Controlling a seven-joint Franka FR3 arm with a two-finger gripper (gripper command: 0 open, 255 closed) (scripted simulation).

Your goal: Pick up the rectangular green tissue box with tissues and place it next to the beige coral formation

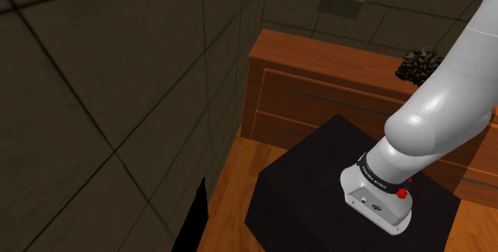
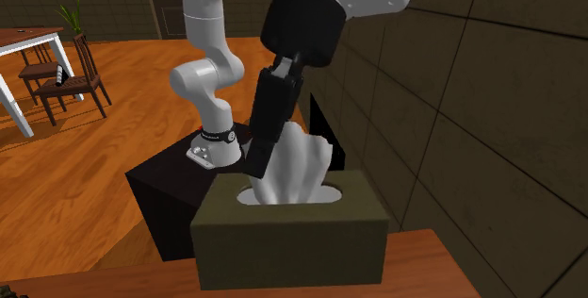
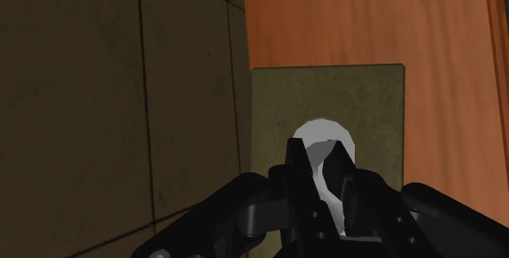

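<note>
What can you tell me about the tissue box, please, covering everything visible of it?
The tissue box is a plain rectangular box, matte olive green, with an oval slot on top from which white tissues stand up in a tuft. It is level. The black pincer clasps that tuft from above. The box appears raised above a wooden top, close beside a dark tiled wall.

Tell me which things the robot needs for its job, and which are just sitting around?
For the job: olive-green rectangular tissue box with white tissues; brown lumpy coral formation; all-black two-finger gripper.
Just sitting around: white-legged wooden table; dark wooden chairs.
</note>
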